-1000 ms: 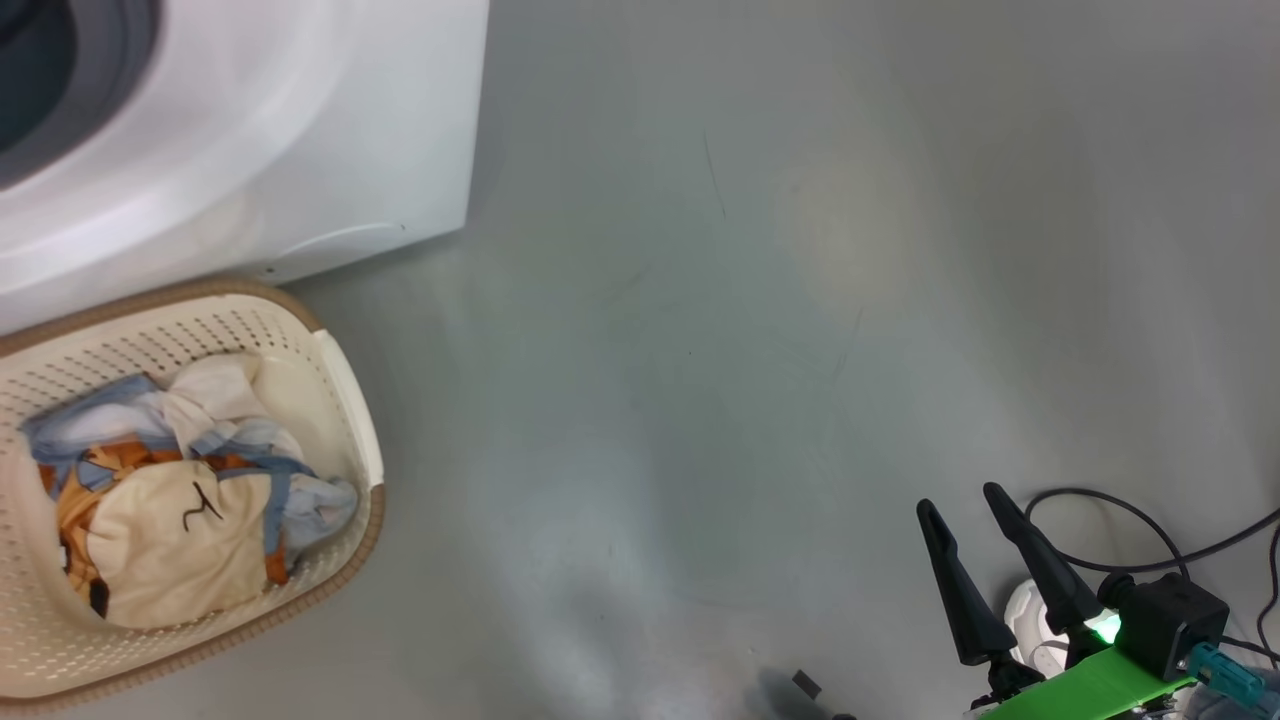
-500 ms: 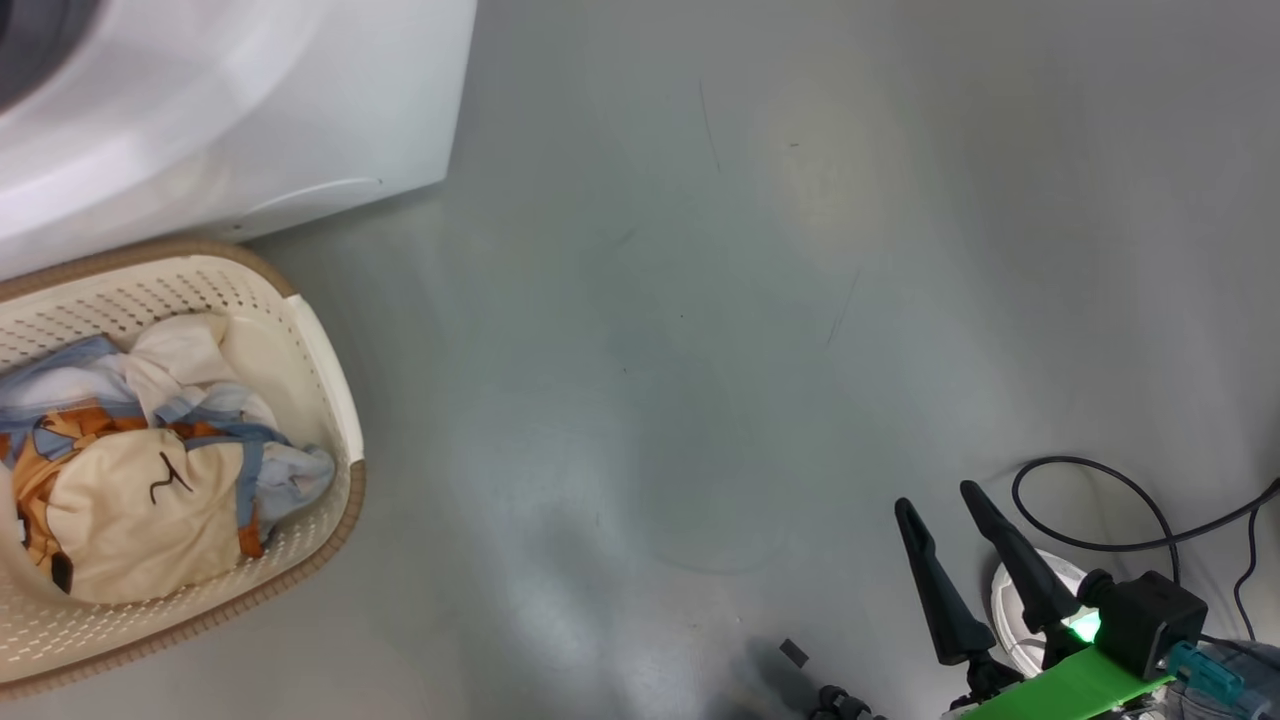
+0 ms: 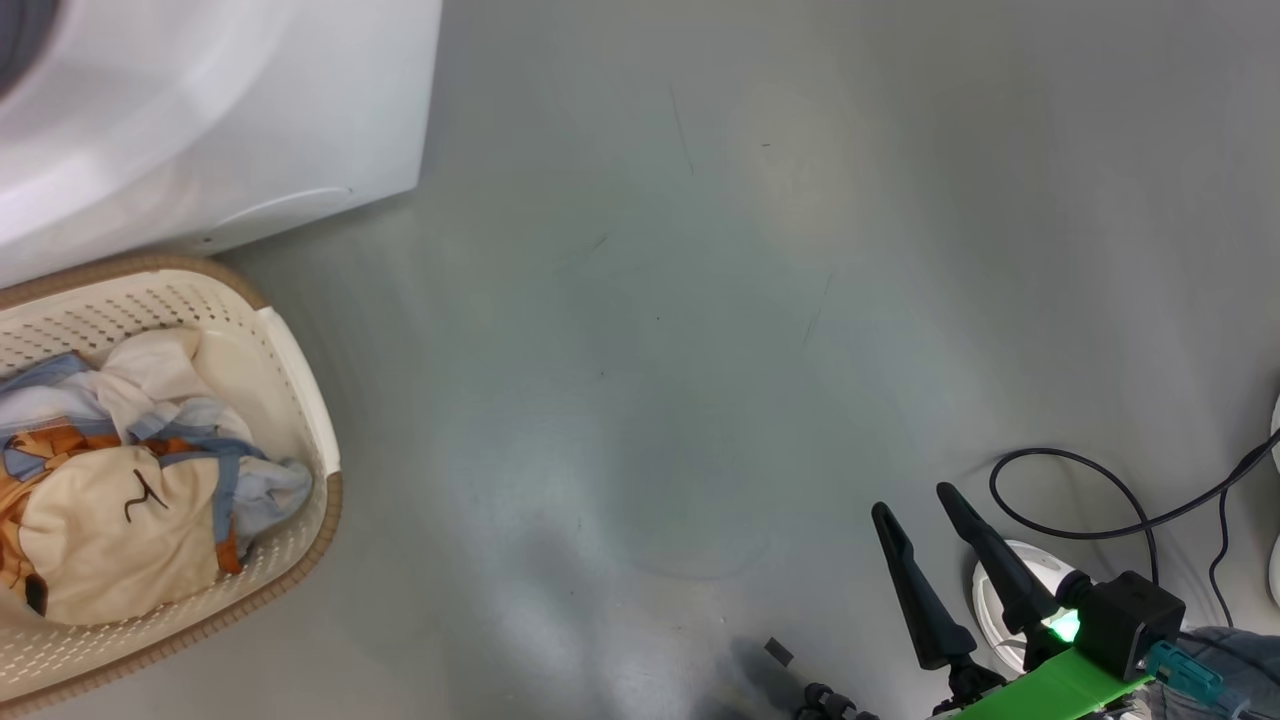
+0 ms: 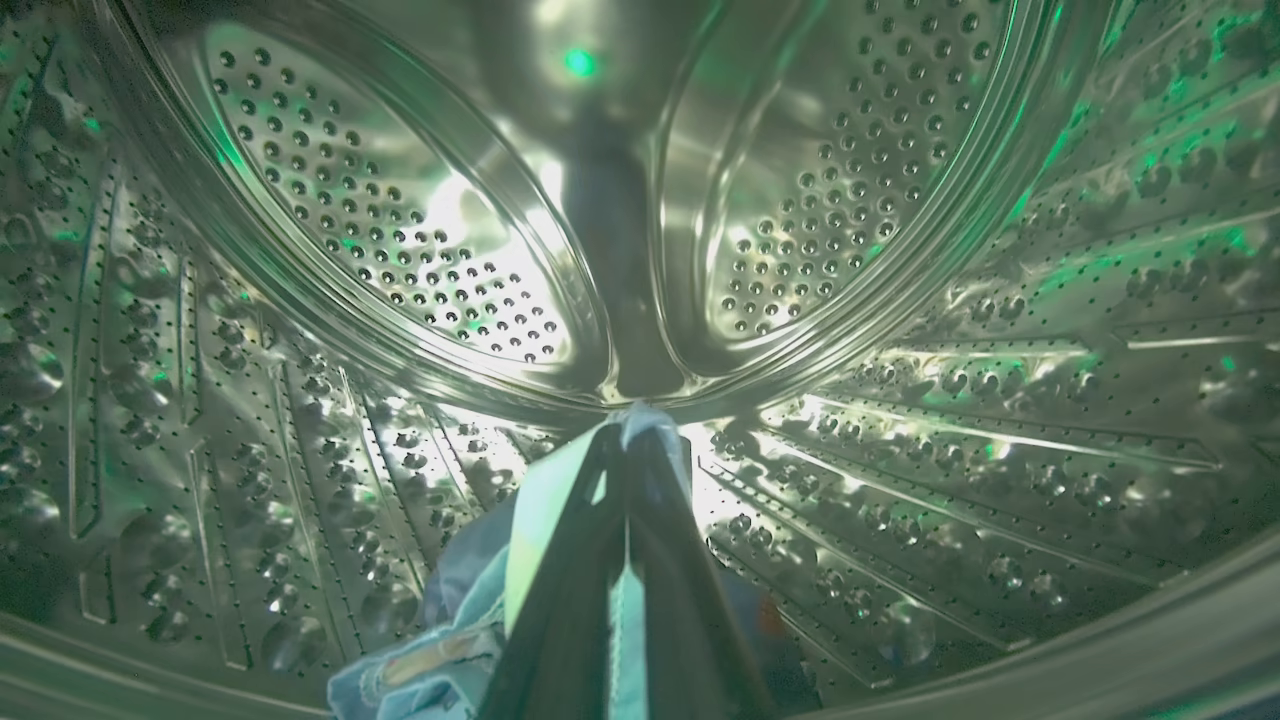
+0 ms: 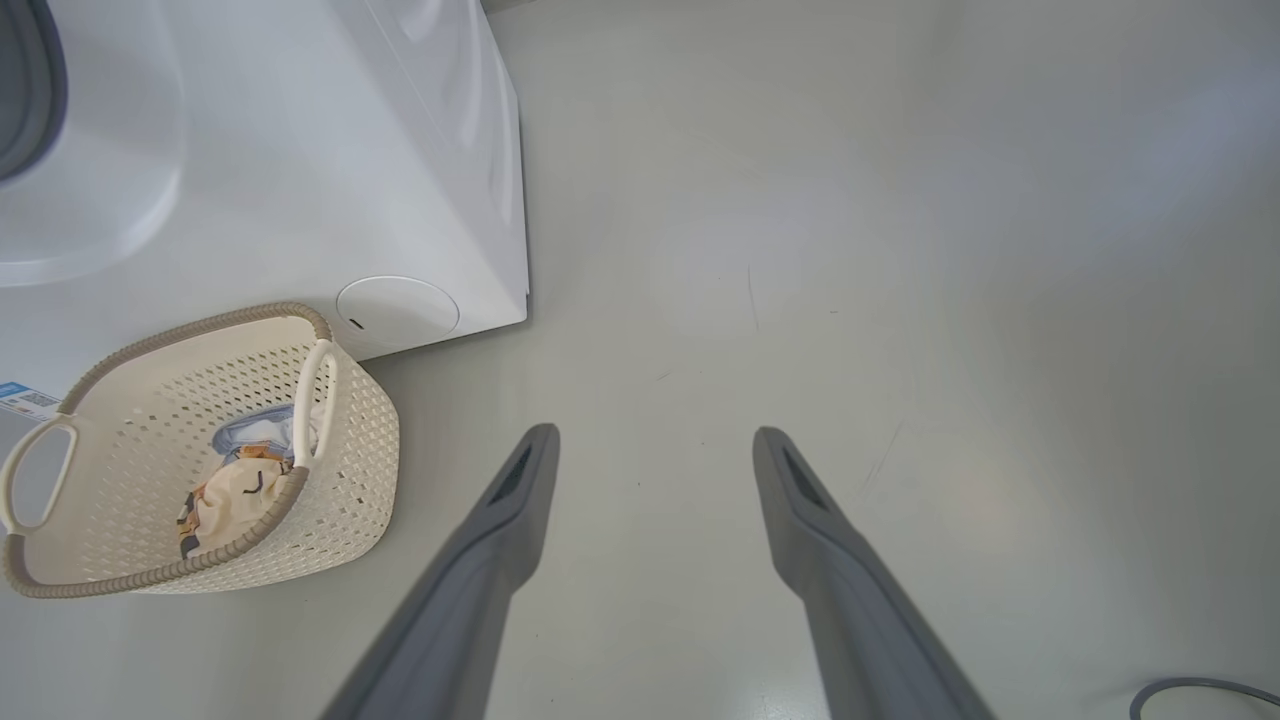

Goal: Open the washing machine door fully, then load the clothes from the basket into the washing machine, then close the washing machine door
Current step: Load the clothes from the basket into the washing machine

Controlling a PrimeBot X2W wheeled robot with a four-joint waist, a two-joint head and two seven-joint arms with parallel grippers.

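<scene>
Basket (image 3: 312,420), lower left of the head view, holds cream and light blue clothes (image 3: 120,500) with orange print; it stands just before the washing machine (image 3: 250,120), upper left. In the left wrist view, inside the steel drum (image 4: 900,450), the left gripper (image 4: 628,440) is pressed together, pinching a light blue garment (image 4: 440,660) at bottom centre. The right gripper (image 3: 912,505), lower right, is spread wide and empty above the grey floor (image 3: 650,330), which lies open from the basket's rim to a black cable (image 3: 1050,452) at the right.

Grey floor (image 3: 650,300): basket (image 3: 150,295), washing machine (image 3: 250,100), black cable (image 3: 1045,452).
</scene>
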